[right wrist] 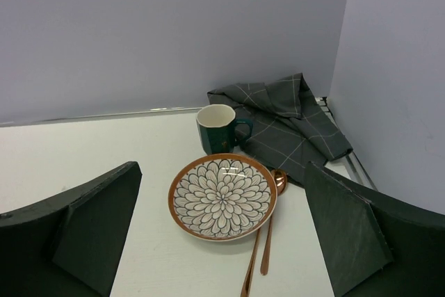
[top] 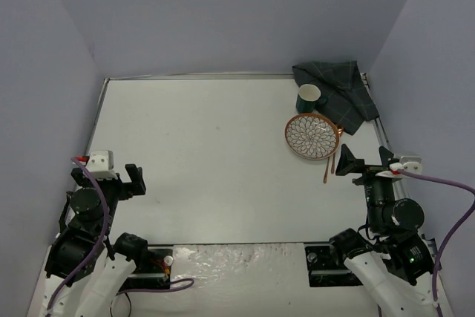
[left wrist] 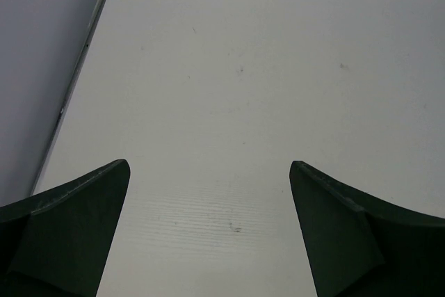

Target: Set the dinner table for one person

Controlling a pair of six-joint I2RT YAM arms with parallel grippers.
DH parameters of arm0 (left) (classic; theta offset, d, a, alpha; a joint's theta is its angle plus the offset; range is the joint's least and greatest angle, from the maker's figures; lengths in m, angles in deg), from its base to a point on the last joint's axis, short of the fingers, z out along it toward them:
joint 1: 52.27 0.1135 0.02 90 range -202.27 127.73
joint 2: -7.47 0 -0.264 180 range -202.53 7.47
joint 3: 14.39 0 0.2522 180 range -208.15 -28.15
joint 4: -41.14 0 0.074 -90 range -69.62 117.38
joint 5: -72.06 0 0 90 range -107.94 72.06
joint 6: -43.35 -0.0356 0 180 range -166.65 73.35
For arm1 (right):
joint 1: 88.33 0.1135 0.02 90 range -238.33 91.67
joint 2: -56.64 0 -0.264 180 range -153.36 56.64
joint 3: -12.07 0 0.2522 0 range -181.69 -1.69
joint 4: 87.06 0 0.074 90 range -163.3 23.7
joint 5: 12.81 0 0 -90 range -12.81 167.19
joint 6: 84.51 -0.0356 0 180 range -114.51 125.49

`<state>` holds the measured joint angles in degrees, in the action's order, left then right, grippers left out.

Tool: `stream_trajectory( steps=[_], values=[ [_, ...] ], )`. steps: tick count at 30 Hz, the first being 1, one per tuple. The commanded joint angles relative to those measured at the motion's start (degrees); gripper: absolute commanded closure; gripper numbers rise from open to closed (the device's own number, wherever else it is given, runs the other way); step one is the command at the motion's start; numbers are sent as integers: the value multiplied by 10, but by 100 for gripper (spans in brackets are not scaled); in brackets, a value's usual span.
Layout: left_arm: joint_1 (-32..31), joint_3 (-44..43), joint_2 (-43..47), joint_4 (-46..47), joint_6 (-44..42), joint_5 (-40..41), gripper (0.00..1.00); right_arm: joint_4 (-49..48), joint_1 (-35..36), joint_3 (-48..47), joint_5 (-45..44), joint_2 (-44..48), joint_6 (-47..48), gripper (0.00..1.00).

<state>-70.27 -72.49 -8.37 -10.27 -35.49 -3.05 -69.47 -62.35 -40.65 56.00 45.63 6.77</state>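
White dinner table point(top: 223, 154): it takes up the middle of your overhead view. The arm bases cover its near edge, and all the tableware sits crowded into its far right corner.
Cloth point(top: 338, 94): dark grey checked, rumpled against the right wall. You cannot tell how it is folded.
Left gripper point(left wrist: 208, 168): fingers spread wide, holding nothing, above bare tabletop at the left. Its wrist view cuts both fingers off at the bottom.
Right gripper point(top: 366, 162): fingers likewise wide apart and holding nothing, near the plate on its near side.
Plate point(top: 312, 136): petal pattern with a copper rim, near the cloth.
Mug point(top: 309, 97): dark green, white inside, upright between plate and cloth.
Cutlery point(right wrist: 268, 241): two copper pieces at the plate's right edge. You can make out one spoon bowl; the other's head is hidden.
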Motion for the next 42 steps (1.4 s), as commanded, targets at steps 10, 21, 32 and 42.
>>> stream_trajectory(
  steps=[10,21,32,42],
  values=[
    [-1,-80,-179,31,76,-60,3,-63,3,-90,-32,-220,-82,0],
    [8,-232,-401,71,55,-100,3,-100,-133,-315,22,-632,-97,0],
    [92,-158,-377,112,64,-156,3,-152,-311,-494,150,-946,-81,0],
    [99,-138,-385,97,49,-138,3,-167,-382,-617,224,-1154,-42,0]
  ],
)
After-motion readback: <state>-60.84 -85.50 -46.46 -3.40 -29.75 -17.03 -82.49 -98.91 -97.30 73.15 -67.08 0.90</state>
